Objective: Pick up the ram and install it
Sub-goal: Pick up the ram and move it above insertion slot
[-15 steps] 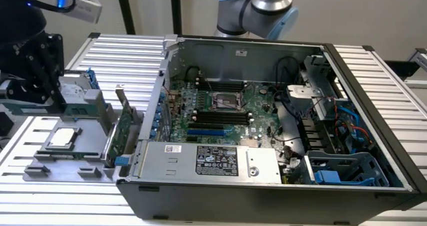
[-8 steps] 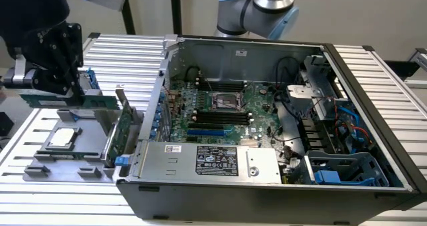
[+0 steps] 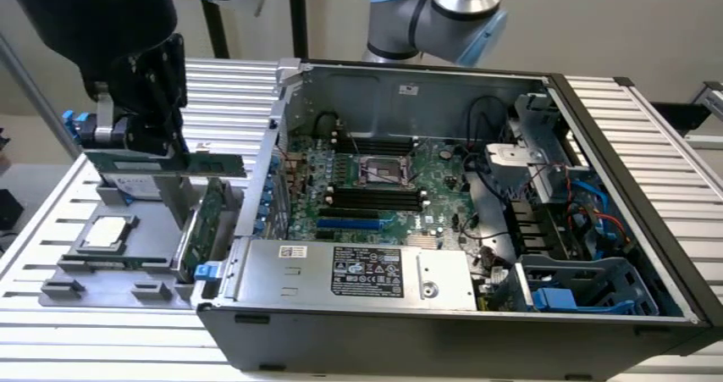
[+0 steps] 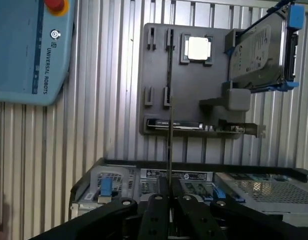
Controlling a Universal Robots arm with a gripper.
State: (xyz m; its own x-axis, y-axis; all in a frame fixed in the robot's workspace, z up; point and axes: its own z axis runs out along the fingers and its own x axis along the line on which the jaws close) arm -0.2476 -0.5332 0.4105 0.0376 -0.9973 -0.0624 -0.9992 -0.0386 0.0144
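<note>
Above the grey holder tray [image 3: 68,285] at the exterior view's left, the dark gripper [image 3: 147,145] is clamped on the ram [image 3: 181,163], a long green stick held lengthwise and roughly level, beside the open computer case [image 3: 452,314]. Seen from the wrist, the ram [image 4: 169,145] appears edge-on as a thin line running out from between the closed fingers of the gripper [image 4: 169,210], lined up over a narrow slot in the tray [image 4: 193,85]. On that tray sit the square silver processor chip [image 4: 198,48], a hard drive [image 4: 256,50] standing on edge with blue clips, and an expansion card [image 4: 193,125] lying along the side nearest the case. Inside the case, the motherboard [image 3: 373,179] lies exposed, with its black memory slots [image 3: 373,200] well apart from the ram. Tray and case rest on a ribbed metal worktop [image 3: 226,85], where a blue teach pendant [image 4: 29,50] also lies.
</note>
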